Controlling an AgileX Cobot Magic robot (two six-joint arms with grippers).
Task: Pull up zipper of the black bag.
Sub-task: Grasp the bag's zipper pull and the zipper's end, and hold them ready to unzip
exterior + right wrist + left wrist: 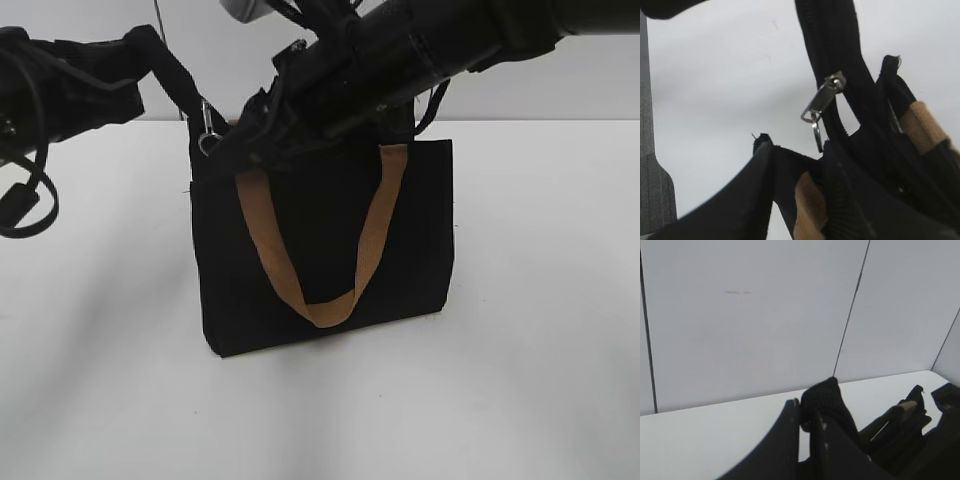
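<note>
Exterior view: the black bag (325, 240) stands upright on the white desk (540, 380), its tan handle (320, 250) hanging down the front, and both arms crowd its top edge. The left tool (150, 55) is pinched on the bag's black zipper strip (180, 80), holding it taut up and to the left from the bag's top left corner, where the silver zipper pull (206, 130) dangles. The right tool (262, 135) presses into the bag's top edge beside that pull, yet I cannot tell from here whether it is spread or pressed together.
</note>
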